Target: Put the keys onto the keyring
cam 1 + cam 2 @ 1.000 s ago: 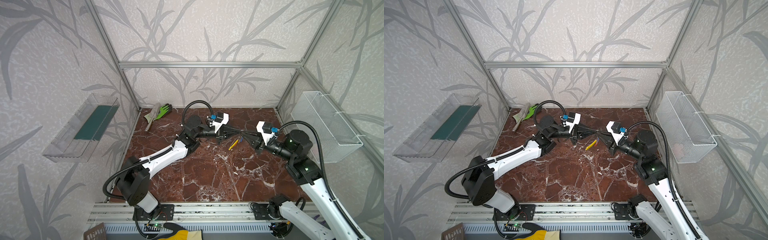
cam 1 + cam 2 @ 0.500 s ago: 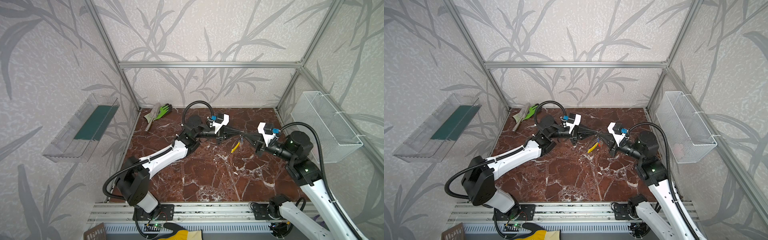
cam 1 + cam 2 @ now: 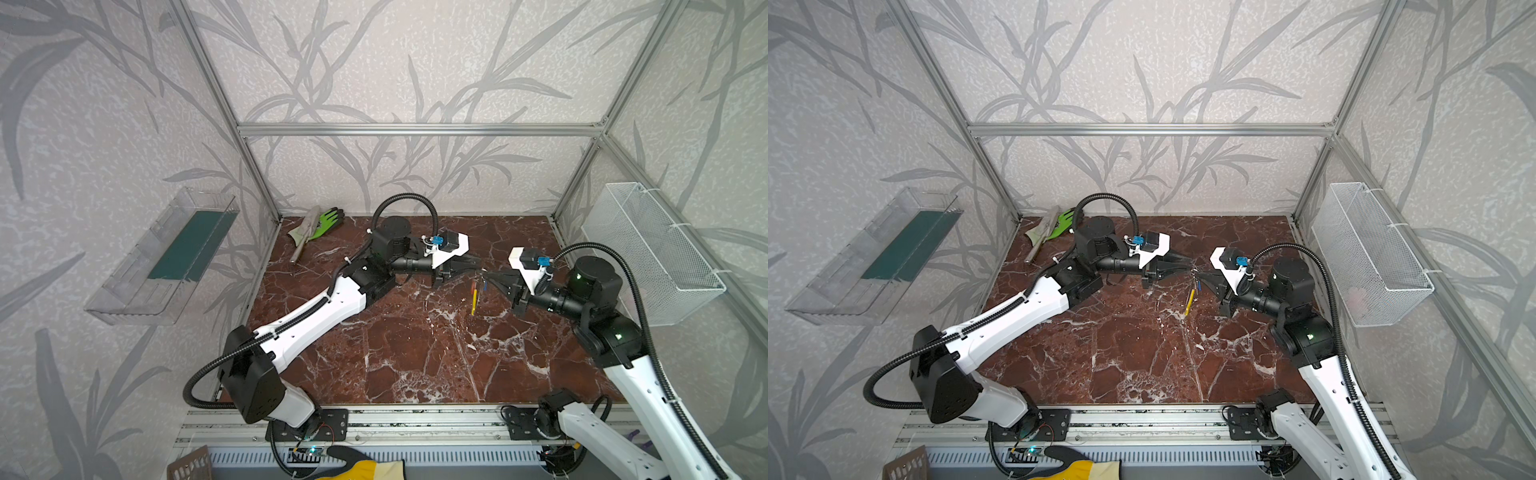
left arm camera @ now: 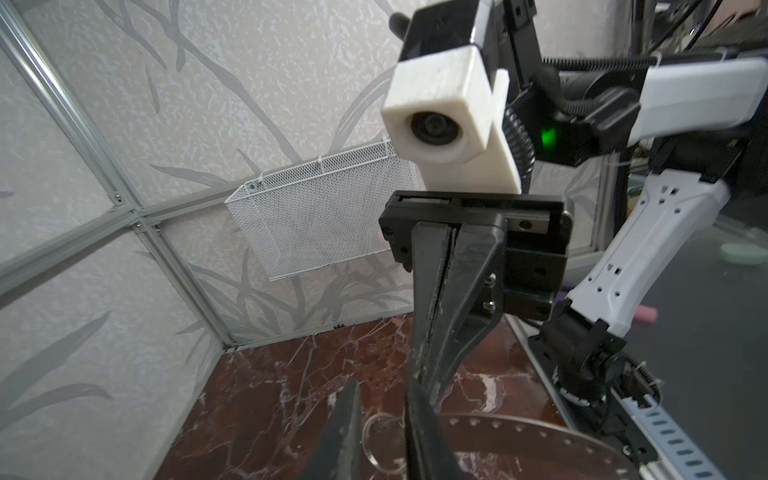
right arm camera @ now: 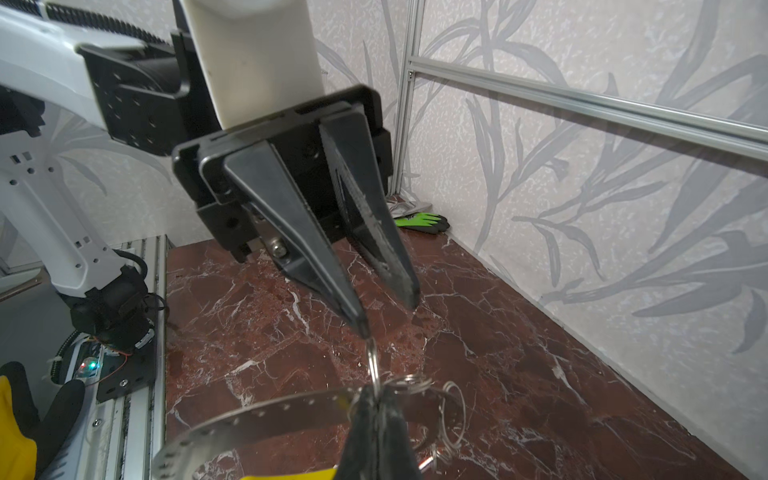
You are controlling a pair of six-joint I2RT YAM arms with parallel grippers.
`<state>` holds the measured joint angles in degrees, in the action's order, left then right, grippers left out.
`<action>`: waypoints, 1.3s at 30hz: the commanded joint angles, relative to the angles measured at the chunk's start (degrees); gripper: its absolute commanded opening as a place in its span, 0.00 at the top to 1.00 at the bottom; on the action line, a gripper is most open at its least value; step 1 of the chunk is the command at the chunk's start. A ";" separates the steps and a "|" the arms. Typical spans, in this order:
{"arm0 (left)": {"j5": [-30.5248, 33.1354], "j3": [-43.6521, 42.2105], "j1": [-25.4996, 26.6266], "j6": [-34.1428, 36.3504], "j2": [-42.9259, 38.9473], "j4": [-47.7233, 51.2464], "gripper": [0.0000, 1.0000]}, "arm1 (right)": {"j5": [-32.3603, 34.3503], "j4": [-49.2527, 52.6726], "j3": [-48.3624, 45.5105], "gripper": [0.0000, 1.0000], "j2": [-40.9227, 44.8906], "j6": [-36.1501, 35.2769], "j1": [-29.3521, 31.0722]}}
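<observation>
Right tool (image 5: 376, 399): is clamping shut on the keyring (image 5: 266, 415), probably steadying it for threading.
Left tool (image 5: 386, 316): is standing partly open, gripping nothing, one tip touching a small wire loop (image 5: 372, 365).

Glossy veined marble tabletop (image 3: 415, 353), shiny perforated metal keyring (image 5: 266, 415), wire-mesh basket (image 3: 648, 249).

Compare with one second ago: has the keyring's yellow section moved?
Yes. In a top view the keyring's yellow section has swung from slanted to nearly vertical, its lower end now nearer the front rail.
</observation>
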<state>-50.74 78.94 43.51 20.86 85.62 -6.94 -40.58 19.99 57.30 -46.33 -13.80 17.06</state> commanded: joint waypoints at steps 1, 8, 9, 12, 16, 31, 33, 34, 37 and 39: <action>4.99 4.29 1.64 15.39 -1.54 16.82 0.77 | -0.82 5.53 3.02 1.00 -0.58 -2.81 -0.27; 10.16 10.31 4.26 23.98 0.46 28.90 0.77 | -0.73 9.32 4.72 1.00 -1.93 -4.91 -0.27; 10.68 10.85 4.46 24.52 0.62 29.53 0.77 | -0.78 9.51 4.75 1.00 -1.93 -5.07 -0.27; 12.12 12.22 4.94 25.84 1.34 31.51 0.76 | -0.99 9.96 4.84 1.00 -2.04 -5.44 -0.27; 13.44 13.86 5.53 26.82 2.63 33.10 0.76 | -1.56 10.37 5.10 1.00 -2.21 -5.95 -0.27; 12.97 16.21 6.50 27.35 4.99 34.15 0.97 | -1.93 10.34 4.75 1.00 -2.45 -6.82 -0.27; 12.44 15.74 6.50 26.82 4.88 33.47 1.00 | -1.25 10.03 4.47 1.00 -2.41 -6.85 -0.27; 12.22 15.29 6.46 26.18 4.75 32.71 1.00 | -0.51 9.68 4.25 0.96 -2.25 -6.71 -0.27; 11.78 12.89 5.84 22.68 3.91 27.91 1.00 | 4.57 8.37 2.99 0.71 -0.57 -6.60 -0.27; 11.09 10.36 4.83 18.58 2.86 22.61 1.00 | 8.60 7.32 1.17 0.63 1.73 -6.39 -0.27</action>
<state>-37.58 91.83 49.21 43.57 89.78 22.57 -37.21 29.47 59.86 -47.48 -20.64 16.86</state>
